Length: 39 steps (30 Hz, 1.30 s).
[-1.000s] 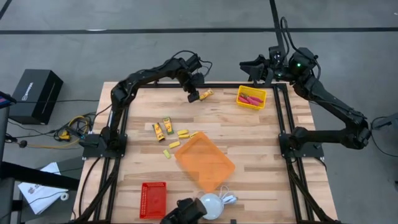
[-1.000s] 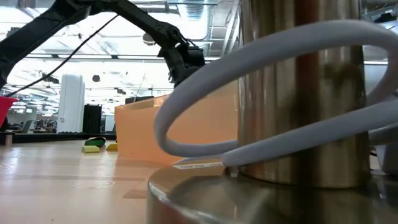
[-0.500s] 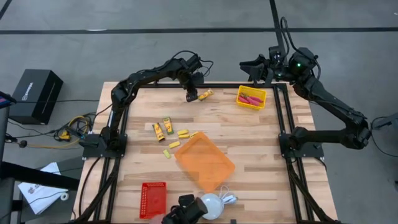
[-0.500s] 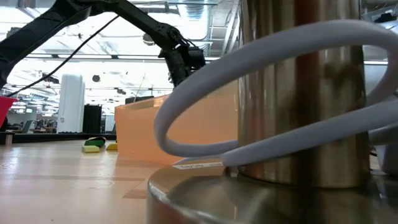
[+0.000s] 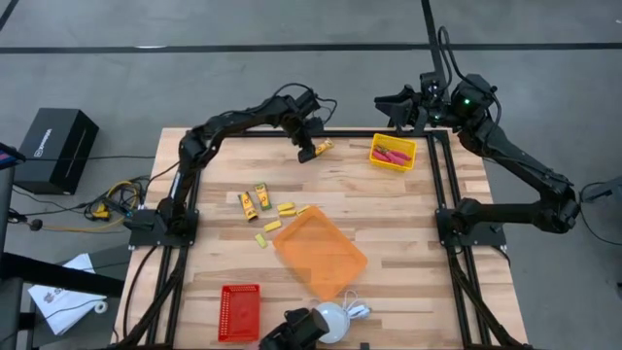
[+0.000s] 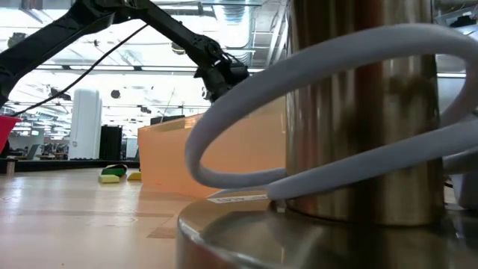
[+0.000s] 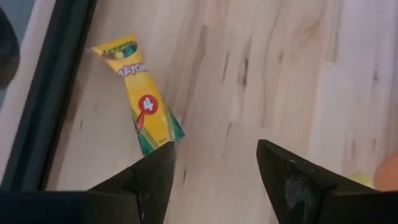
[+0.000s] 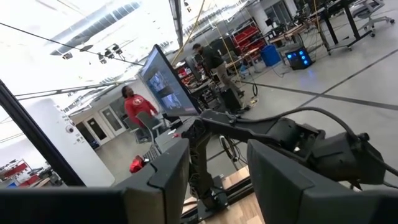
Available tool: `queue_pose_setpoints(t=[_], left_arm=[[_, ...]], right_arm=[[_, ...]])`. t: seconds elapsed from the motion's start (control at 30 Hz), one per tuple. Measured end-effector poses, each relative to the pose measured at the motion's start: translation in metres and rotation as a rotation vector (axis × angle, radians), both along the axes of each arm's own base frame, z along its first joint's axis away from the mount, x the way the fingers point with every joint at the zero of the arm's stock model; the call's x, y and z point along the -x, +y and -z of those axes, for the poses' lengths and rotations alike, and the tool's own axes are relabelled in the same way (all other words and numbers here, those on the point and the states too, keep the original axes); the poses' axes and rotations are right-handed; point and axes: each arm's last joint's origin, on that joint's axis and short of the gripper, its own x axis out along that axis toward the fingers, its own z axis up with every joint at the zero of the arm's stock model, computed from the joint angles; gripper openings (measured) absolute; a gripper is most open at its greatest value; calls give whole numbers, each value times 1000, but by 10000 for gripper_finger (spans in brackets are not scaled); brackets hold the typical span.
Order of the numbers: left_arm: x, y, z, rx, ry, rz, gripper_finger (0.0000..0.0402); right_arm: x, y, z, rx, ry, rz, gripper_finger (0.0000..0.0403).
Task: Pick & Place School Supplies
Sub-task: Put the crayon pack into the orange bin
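Note:
My left gripper (image 5: pixel 307 152) (image 7: pixel 214 177) is open, low over the table's far edge. One orange-yellow crayon packet (image 5: pixel 322 148) (image 7: pixel 140 93) lies flat on the wood just past its fingertips, near the black frame rail. Two more packets (image 5: pixel 254 197) lie mid-table, with tiny yellow blocks (image 5: pixel 279 216) beside them. The red-handled scissors (image 5: pixel 391 154) lie in the yellow bin (image 5: pixel 409 161). My right gripper (image 5: pixel 389 101) (image 8: pixel 217 180) is open and raised beyond the far edge. In the low view the left gripper (image 6: pixel 218 75) hangs behind the orange tray (image 6: pixel 187 153).
The orange tray (image 5: pixel 319 251) sits tilted at the table's middle, a red bin (image 5: pixel 239 311) stands at the near edge, and the white dome with its cord (image 5: pixel 330 319) is beside it. The dome fills the low view's foreground (image 6: pixel 336 134). Bare wood lies on the right side.
My left gripper has shifted a little toward the table's right, closer to the crayon packet at the far edge, and its arm has swung with it. The packet has stayed where it was.

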Motion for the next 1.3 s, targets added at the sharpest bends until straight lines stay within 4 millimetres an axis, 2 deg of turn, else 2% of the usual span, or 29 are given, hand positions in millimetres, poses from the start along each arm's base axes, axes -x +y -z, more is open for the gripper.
queue_pose_setpoints(t=[0.27, 0.8, 0.97, 1.3], left_arm=[[-4, 4, 22, 6, 48, -15, 231], [-13, 12, 18, -87, -56, -24, 232], [-17, 14, 37, -64, -31, -24, 232], [-21, 16, 36, -83, -65, -50, 232]], right_arm=[[0, 0, 0, -28, -2, -4, 154], [-1, 1, 0, -122, -15, -16, 145], [-3, 4, 0, -123, -19, -15, 142], [-6, 6, 0, -123, -17, -29, 141]])
